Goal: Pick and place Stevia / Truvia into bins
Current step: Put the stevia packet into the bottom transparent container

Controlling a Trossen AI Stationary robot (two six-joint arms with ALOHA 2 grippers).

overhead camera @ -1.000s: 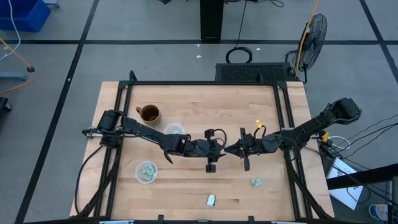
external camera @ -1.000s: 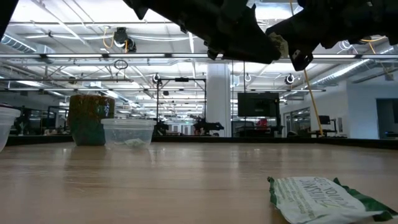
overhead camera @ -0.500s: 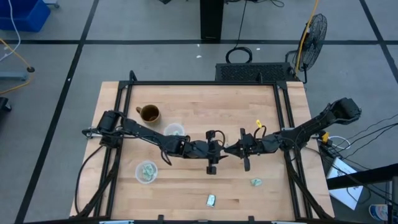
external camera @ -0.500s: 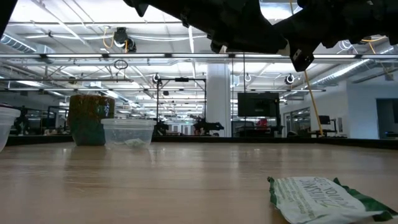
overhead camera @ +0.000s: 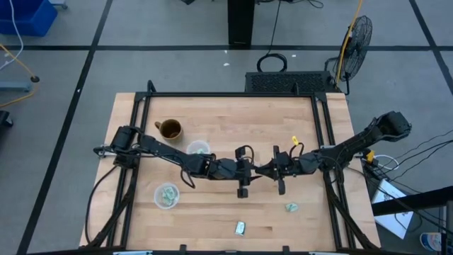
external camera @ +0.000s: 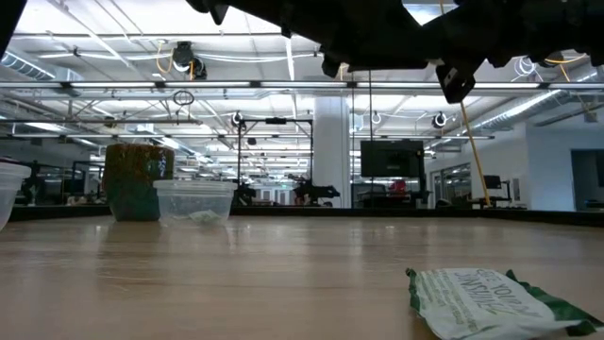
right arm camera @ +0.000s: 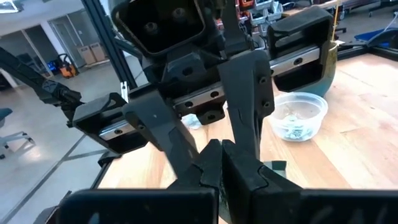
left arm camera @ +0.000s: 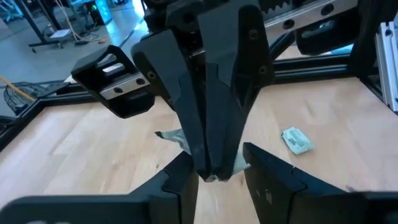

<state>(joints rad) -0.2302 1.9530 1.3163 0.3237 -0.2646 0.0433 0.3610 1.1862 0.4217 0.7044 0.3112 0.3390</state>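
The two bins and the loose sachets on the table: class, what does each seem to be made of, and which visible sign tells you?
Bins: seemingly clear, thin plastic with whitish rims; the sachets inside show through the walls.
Sachets: probably printed paper, matte, pale green and white; the near one is crinkled with a ragged edge.
Table: apparently light wood, smooth, with visible board grain.

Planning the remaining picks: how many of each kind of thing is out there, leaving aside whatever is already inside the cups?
Loose sachets: 2
Held sachet, in the right gripper facing the left gripper: 1
Clear cups: 2
Brown mug: 1
Total: 6
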